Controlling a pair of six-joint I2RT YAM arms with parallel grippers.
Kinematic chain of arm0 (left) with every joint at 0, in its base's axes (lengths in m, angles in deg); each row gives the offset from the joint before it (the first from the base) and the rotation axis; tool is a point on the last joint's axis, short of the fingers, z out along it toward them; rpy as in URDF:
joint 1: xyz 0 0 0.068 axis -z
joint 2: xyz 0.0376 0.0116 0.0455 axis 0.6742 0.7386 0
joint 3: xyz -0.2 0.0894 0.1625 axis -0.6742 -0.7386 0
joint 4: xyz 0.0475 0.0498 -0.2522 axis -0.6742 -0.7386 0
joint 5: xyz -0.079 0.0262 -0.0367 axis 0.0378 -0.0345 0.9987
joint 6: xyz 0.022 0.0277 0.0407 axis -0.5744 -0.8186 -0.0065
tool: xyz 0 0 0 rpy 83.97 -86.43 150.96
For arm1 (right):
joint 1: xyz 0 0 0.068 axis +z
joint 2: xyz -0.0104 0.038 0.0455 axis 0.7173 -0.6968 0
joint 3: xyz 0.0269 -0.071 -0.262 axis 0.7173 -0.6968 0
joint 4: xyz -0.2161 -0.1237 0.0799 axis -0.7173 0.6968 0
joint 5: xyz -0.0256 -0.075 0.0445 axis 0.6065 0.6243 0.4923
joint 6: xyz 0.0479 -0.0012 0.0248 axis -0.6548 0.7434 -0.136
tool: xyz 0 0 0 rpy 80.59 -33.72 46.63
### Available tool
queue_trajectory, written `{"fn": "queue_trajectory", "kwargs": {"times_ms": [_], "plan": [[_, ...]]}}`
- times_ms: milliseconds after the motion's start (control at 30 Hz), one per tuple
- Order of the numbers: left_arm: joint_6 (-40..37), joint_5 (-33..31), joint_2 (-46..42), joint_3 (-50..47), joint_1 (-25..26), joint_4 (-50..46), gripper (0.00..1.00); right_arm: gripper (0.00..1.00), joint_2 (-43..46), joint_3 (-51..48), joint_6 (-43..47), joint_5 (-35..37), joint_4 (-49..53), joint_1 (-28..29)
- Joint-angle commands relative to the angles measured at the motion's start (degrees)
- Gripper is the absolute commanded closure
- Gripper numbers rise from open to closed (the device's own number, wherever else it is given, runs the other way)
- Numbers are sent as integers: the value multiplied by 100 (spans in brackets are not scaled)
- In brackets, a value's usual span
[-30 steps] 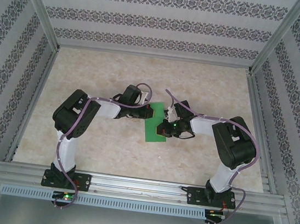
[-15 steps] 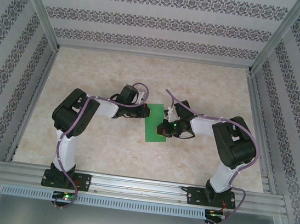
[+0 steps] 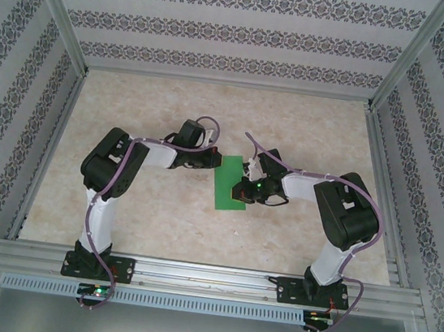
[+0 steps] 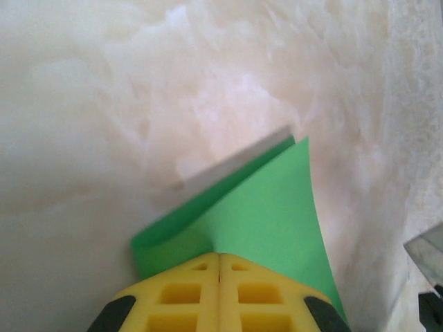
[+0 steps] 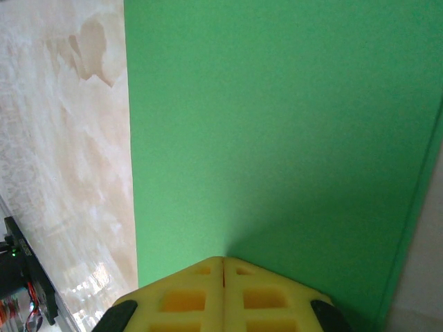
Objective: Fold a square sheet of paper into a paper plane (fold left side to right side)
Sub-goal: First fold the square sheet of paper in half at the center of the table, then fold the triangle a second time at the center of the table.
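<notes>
The green paper (image 3: 228,185) on our bench (image 3: 156,108)
Both closed, empty: left gripper (image 4: 219,259) touched its left edge, right gripper (image 5: 223,261) its right half.

1. A beige, marble-patterned tabletop (image 3: 131,113), mottled cream and tan.
2. White wallpapered walls with dark floral bands (image 3: 223,31) stand on three sides.
3. Silver aluminium frame rails (image 3: 208,275) cross the near edge, with a slotted grey strip (image 3: 204,304) alongside.

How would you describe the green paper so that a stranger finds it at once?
On the pale marbled table, look at the middle, between the left gripper and the right gripper. There lies the square sheet of paper, folded to a narrow rectangle. It alone is bright green.
</notes>
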Motion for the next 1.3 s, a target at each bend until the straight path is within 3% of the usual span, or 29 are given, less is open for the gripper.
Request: {"fn": "queue_trajectory", "kwargs": {"times_ms": [0, 367, 633, 900, 1100, 1267], "plan": [[-210, -643, 302, 270, -308, -226, 100, 100, -364, -314, 28, 684, 621, -53], [-221, -543, 503, 651, -501, -343, 100, 100, -319, -367, -126, 582, 458, -28], [-243, -391, -473, 145, -466, -339, 100, 100, -237, -453, -525, 472, 0, 95], [51, -77, -1216, -660, 55, -500, 100, 100, -180, -543, -886, 464, -495, 164], [340, 12, -972, -693, 490, -391, 100, 100, -163, -561, -879, 482, -495, 166], [401, -206, -771, -645, 525, -463, 100, 100, -164, -535, -860, 473, -482, 176]]}}
